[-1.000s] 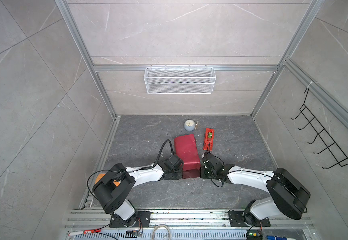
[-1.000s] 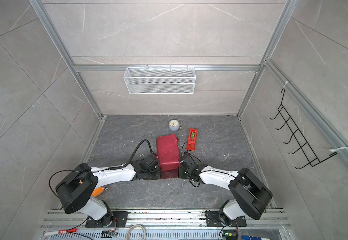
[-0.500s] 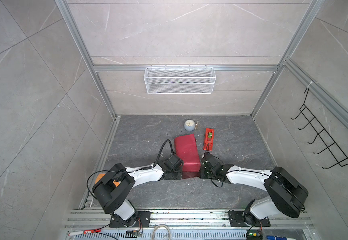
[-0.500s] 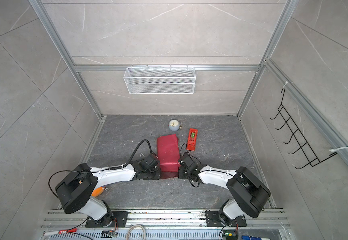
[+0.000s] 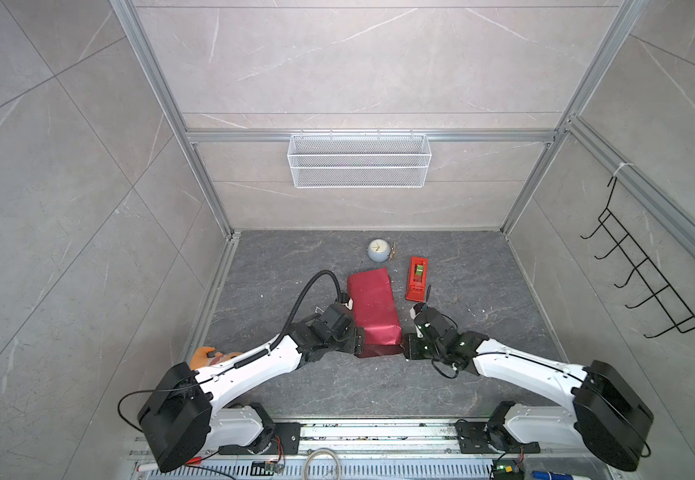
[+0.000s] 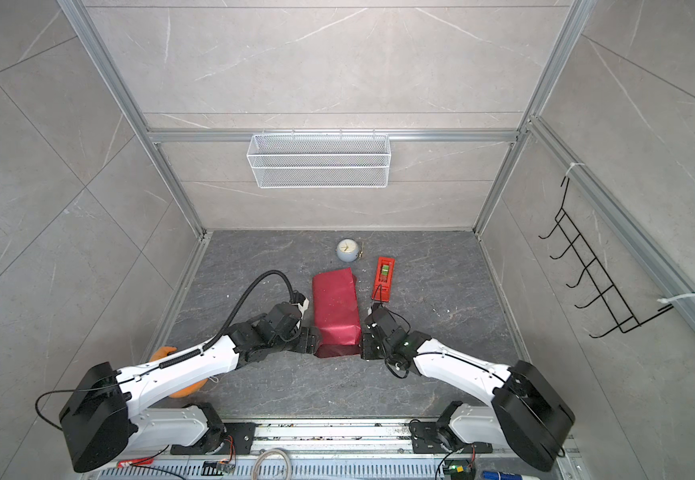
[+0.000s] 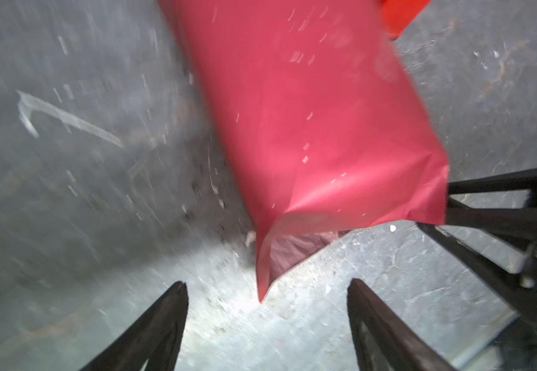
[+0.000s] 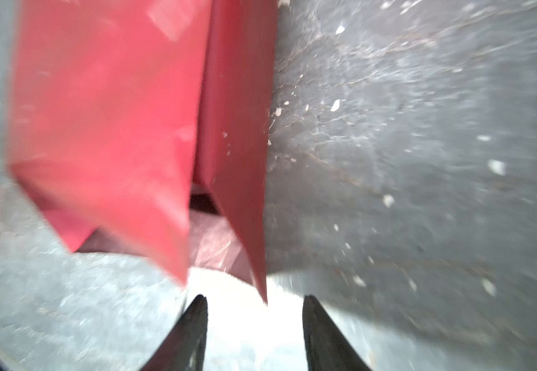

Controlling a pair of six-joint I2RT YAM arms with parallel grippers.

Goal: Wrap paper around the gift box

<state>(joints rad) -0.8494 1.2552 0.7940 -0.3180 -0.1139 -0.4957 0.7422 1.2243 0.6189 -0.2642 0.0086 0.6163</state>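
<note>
1. At the middle of the surface (image 5: pixel 462 299), between the two arms, the paper (image 5: pixel 373 307) lies as a long red parcel. Its far end points to the back wall and its near end sits between the tools. Gift box not visible; judged to be inside the wrap.
2. Near end looks unsealed: loose flaps gape in both wrist views, with a paler inner side showing.
3. Risk: the unheld flaps spring back and the fold is lost. Cause: creased, stiff paper with nothing pressing on it, and no tape seen at that end.
4. Risk: a tool closing now catches only a pointed flap tip and tears or crumples it. Cause: thin sheet, small bite.
5. Risk: a sideways nudge slides the parcel into the tape dispenser (image 5: pixel 416 278) just beside it. Cause: nothing pins the parcel.
6. Left tool (image 7: pixel 267 284): jaws spread wide. A flap corner hangs between them and seems to touch neither, though the view is blurred. Holds nothing.
7. Right tool (image 8: pixel 254 297): jaws parted, less widely. A flap tip sits between them, not pinched. Holds nothing.
</note>
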